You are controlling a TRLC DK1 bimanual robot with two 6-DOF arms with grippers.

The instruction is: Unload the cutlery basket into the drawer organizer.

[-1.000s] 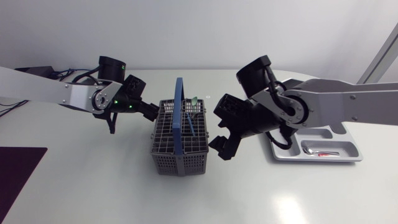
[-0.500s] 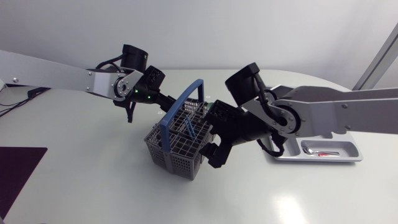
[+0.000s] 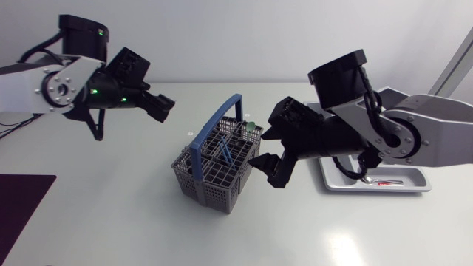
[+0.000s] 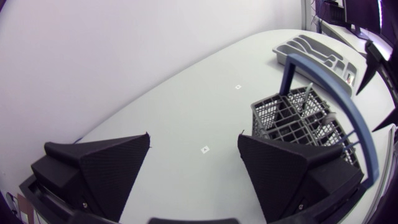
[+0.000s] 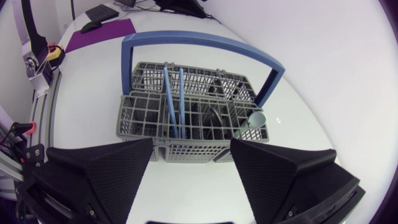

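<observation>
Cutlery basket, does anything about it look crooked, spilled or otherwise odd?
The grey mesh cutlery basket with the blue handle stands upright but turned diagonally, not square with the grey drawer organizer. Nothing lies spilled around it.

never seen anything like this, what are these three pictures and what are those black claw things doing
These are two robot arms at a white table. One picture looks down from a fixed camera above. The other two come from small cameras on each arm's wrist, so the black wedges at their lower edge are that arm's own fingers. The left gripper hangs in the air apart from the basket, open and empty. The right gripper is open too and holds nothing; it sits close beside the grey cutlery basket, which has a blue handle. A few pieces of cutlery stand in the basket. Near the right arm lies the grey drawer organizer, with a small utensil in it.
</observation>
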